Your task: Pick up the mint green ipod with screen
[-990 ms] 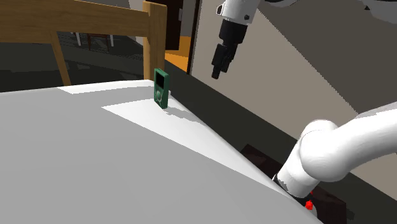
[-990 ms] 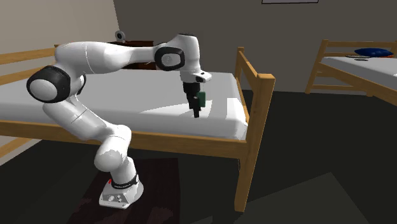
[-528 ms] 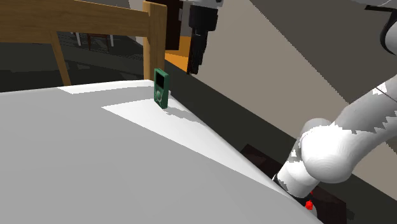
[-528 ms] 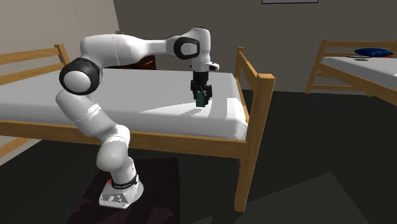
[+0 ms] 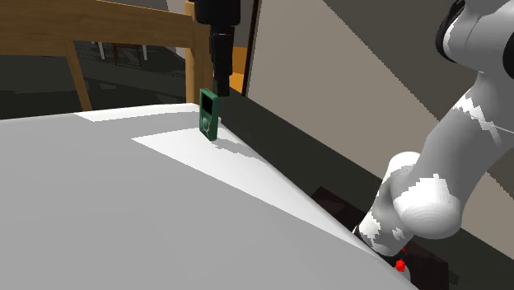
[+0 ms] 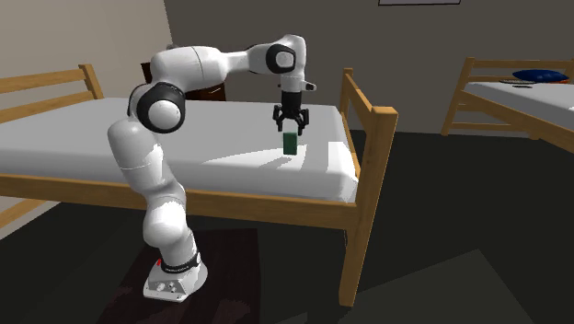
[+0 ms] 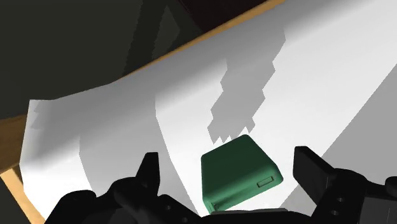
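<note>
Swung across since a second ago, the gripper [image 5: 221, 82] hangs just above the ipod [image 5: 208, 114], fingers spread either side, not touching it; the green ipod stands upright on the bed [image 5: 123, 214] near its edge; probably light, stiff, slick, easily toppled; best pinched across its flat faces; no writing readable.

Dark green flat iPod with screen [image 5: 208, 114]: upright on the white mattress of the wooden-framed bed [image 6: 379, 184], near its end post. Black two-finger gripper [image 6: 294, 127]: just above the iPod, fingers [image 7: 147, 170] apart to either side, not touching it. Second wooden bed [image 6: 515, 97]: well apart, at the second exterior view's right.
</note>
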`<control>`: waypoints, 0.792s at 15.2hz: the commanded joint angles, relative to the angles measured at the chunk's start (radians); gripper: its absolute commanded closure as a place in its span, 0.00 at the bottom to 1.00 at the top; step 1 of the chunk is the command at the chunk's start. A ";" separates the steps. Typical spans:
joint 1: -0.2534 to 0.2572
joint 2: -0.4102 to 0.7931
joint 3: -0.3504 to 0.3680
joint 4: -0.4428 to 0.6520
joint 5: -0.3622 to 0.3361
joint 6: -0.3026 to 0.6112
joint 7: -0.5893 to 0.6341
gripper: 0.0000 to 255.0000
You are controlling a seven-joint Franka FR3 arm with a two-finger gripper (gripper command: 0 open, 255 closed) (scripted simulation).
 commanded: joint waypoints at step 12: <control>0.019 0.023 0.020 -0.072 -0.007 0.078 -0.021 1.00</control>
